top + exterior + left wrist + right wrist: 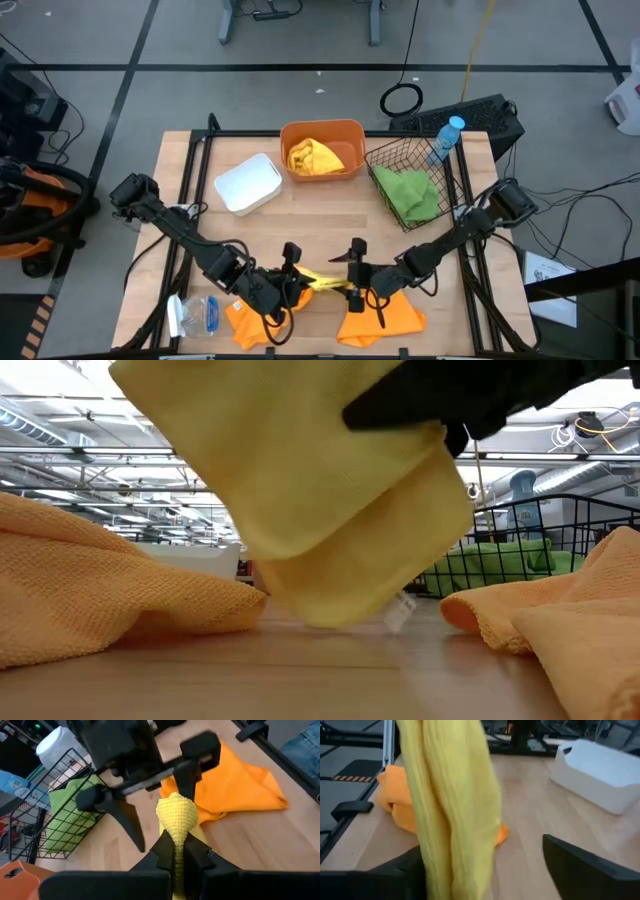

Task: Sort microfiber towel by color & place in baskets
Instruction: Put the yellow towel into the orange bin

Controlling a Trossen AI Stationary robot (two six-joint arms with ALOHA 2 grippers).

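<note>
A yellow towel (325,283) hangs bunched between my two grippers near the table's front edge. In the low view the yellow towel (320,500) is clear of the table. My left gripper (292,283) is shut on it. My right gripper (356,272) faces it from the right with its fingers open. The towel's free end (176,812) stands beside one of its fingers (192,775). The orange tub (322,150) holds another yellow towel. The black wire basket (410,180) holds a green towel. The white tray (248,183) is at the far left. My left gripper pinches a bunched length of the yellow towel (175,851) between its two fingers, coming level from the table's left. The towel's end sticks out past the fingertips, and the rest hangs below, clear of the table. My right gripper's finger (415,865) is next to the hanging towel; I cannot tell whether it touches.
Two orange towels lie on the table, one under each gripper (250,322) (385,318). A clear bottle (195,315) lies at the near left corner. A blue-capped bottle (447,138) stands in the wire basket.
</note>
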